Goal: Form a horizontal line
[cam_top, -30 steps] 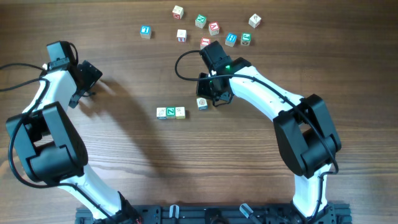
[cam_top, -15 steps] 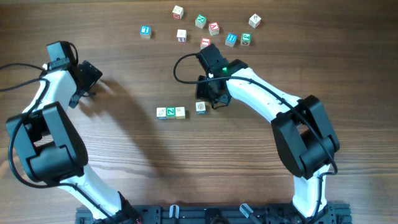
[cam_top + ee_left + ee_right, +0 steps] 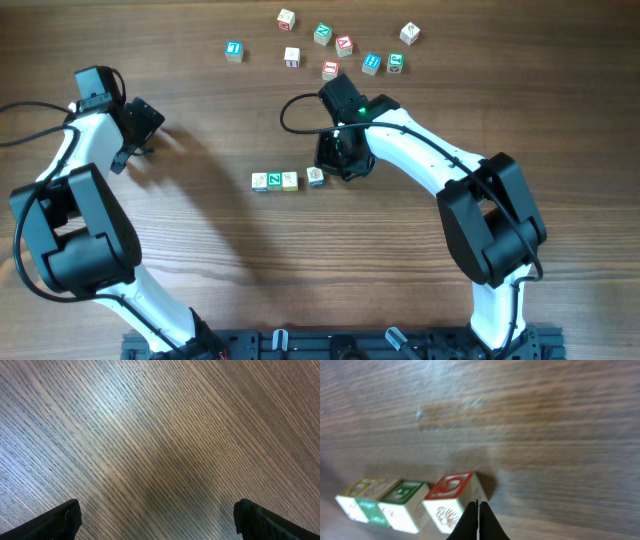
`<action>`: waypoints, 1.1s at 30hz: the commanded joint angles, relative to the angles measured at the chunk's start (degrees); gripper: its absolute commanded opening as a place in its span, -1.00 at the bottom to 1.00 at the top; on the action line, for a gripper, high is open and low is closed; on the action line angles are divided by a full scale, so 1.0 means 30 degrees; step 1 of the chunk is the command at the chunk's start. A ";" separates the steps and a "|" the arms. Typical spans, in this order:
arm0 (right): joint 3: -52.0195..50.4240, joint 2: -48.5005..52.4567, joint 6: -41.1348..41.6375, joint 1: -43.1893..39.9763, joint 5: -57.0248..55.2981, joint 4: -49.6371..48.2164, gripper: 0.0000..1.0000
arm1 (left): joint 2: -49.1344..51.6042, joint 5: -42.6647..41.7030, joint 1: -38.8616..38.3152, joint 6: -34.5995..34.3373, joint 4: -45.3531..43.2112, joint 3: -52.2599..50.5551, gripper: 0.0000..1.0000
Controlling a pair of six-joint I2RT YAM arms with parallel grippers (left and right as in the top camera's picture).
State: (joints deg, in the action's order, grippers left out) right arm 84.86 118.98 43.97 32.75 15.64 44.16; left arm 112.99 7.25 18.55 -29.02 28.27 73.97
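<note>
The left fingers are hanging spread wide over bare counter, holding nothing, well apart from the work. Mid-counter, the horizontal line is lying as three cubes touching side to side. A red-topped cube is sitting just beside its right end, slightly skewed; whether it is touching, I cannot tell. The right fingers are pressing together with nothing between them, their tip meeting that cube's outer side. These wooden cubes are looking light, stiff and quick to slide or twist, so a square push on a flat side is probably suiting them best. Open room is lying around the row, and the loose cubes are sitting well apart near the far edge.
</note>
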 commanded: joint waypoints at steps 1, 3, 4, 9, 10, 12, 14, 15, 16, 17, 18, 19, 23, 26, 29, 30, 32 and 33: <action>-0.0044 0.0277 0.0401 -0.0051 -0.1807 -0.0036 -0.91 | 0.0066 0.0109 0.0073 0.0087 0.0000 0.0058 1.00; -0.0044 0.0277 0.0401 -0.0051 -0.1872 -0.0051 -0.91 | 0.0066 0.0109 0.0073 0.0087 0.0000 0.0058 1.00; -0.0044 0.0277 0.0401 -0.0051 -0.1872 -0.0051 -0.91 | 0.0066 0.0109 0.0073 0.0087 0.0000 0.0058 1.00; -0.0044 0.0284 0.0561 0.0255 -0.1341 -0.0044 -0.91 | 0.0066 0.0109 0.0073 0.0087 0.0000 0.0058 1.00; -0.0044 0.0284 0.0801 0.0452 -0.1333 -0.0058 -0.91 | 0.0066 0.0109 0.0073 0.0087 0.0000 0.0058 1.00; -0.0044 0.0284 0.0896 0.0743 -0.1333 -0.0066 -0.91 | 0.0066 0.0109 0.0073 0.0087 0.0000 0.0058 1.00; -0.0044 0.0284 0.0896 0.0969 -0.1333 -0.0058 -0.90 | 0.0066 0.0109 0.0073 0.0087 0.0000 0.0058 1.00; -0.0044 0.0284 0.0903 0.1027 -0.1333 -0.0058 -0.89 | 0.0066 0.0109 0.0073 0.0087 0.0000 0.0058 1.00; -0.0044 0.0284 0.0903 0.1086 -0.1253 -0.0066 -0.89 | 0.0066 0.0109 0.0073 0.0087 0.0000 0.0058 1.00; -0.0044 0.0284 0.0911 0.1129 -0.1093 -0.0109 -0.90 | 0.0066 0.0109 0.0073 0.0087 0.0000 0.0058 1.00; -0.0044 0.0284 0.0918 0.1151 -0.0678 -0.0182 -0.89 | 0.0066 0.0109 0.0073 0.0087 0.0000 0.0058 1.00; -0.0044 0.0284 0.0918 0.1151 -0.0474 -0.0211 -0.89 | 0.0066 0.0109 0.0073 0.0087 0.0000 0.0058 1.00; -0.0044 0.0284 0.0889 0.1078 -0.2120 -0.0255 -0.77 | 0.0066 0.0109 0.0073 0.0087 0.0000 0.0058 1.00; -0.0044 0.0284 0.0889 0.0984 -0.2382 -0.0867 -0.77 | 0.0066 0.0109 0.0073 0.0087 0.0000 0.0058 1.00; -0.0044 0.0284 0.0918 0.0991 -0.2251 -0.1501 -0.91 | 0.0066 0.0109 0.0073 0.0087 0.0000 0.0058 1.00; -0.0044 0.0284 0.0918 0.1005 -0.1843 -0.1464 -0.91 | 0.0066 0.0109 0.0073 0.0087 0.0000 0.0058 1.00; -0.0044 0.0277 0.0918 0.1027 -0.0991 -0.1392 -0.91 | 0.0066 0.0109 0.0073 0.0087 0.0000 0.0058 1.00; -0.0044 0.0284 0.0918 0.1027 -0.0670 -0.1326 -0.91 | 0.0066 0.0109 0.0073 0.0087 0.0000 0.0058 1.00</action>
State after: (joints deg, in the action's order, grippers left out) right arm 84.86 118.98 46.48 35.86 10.96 39.83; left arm 112.99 7.25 18.55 -29.02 28.25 73.97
